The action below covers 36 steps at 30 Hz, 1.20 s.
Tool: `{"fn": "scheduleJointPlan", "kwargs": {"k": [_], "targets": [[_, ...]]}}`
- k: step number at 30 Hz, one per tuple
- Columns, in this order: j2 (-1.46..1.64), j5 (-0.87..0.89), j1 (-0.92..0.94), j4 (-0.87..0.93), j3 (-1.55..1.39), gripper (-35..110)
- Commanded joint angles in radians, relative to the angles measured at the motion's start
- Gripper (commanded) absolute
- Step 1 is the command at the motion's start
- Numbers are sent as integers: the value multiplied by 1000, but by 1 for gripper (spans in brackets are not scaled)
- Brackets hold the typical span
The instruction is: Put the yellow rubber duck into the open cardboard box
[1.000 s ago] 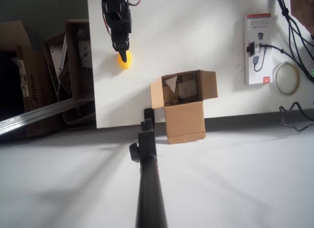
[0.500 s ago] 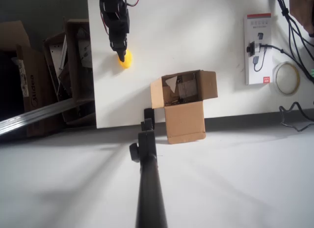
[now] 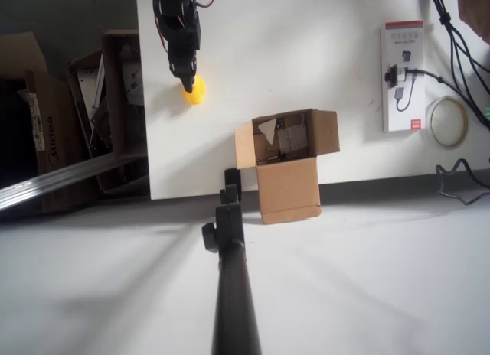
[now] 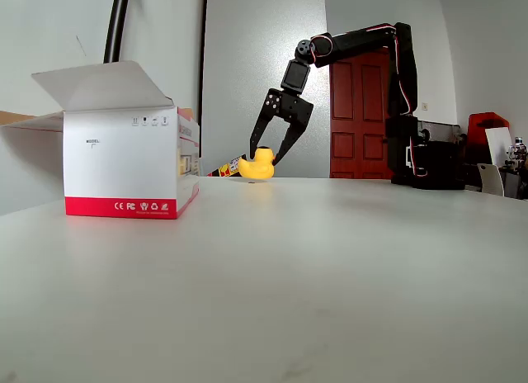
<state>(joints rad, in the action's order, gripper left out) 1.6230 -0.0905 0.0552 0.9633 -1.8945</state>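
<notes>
While jaws grip yellow rubber duck [image 4: 257, 166], white carton [image 4: 124, 162] nearby, open cardboard box [image 3: 286, 161] apart.

The white surface [image 3: 306, 49] has the yellow rubber duck [image 3: 194, 90] just above it at left, the open cardboard box [image 3: 285, 152] near centre, and a red-and-white retail box [image 3: 403, 76] with a tape roll [image 3: 449, 121] at right.

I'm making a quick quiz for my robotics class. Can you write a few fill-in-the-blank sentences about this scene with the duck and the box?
1. The tool grips the duck with its jaws ____.
2. The duck's colour is ____.
3. In the overhead view, the cardboard box lies to the lower ____ of the duck.
4. The duck is held just above the ____, not in the box.

Missing words: closed; yellow; right; table
</notes>
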Motion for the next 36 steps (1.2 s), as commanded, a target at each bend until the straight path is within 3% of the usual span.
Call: {"fn": "scheduleJointPlan", "kwargs": {"k": [1, 8, 16, 36], "targets": [[92, -3, -26, 38, 66, 10], [143, -11, -104, 166, 218, 9], [-23, -12, -233, 304, 569, 9], [-440, -2, -390, 362, 1170, 10]]}}
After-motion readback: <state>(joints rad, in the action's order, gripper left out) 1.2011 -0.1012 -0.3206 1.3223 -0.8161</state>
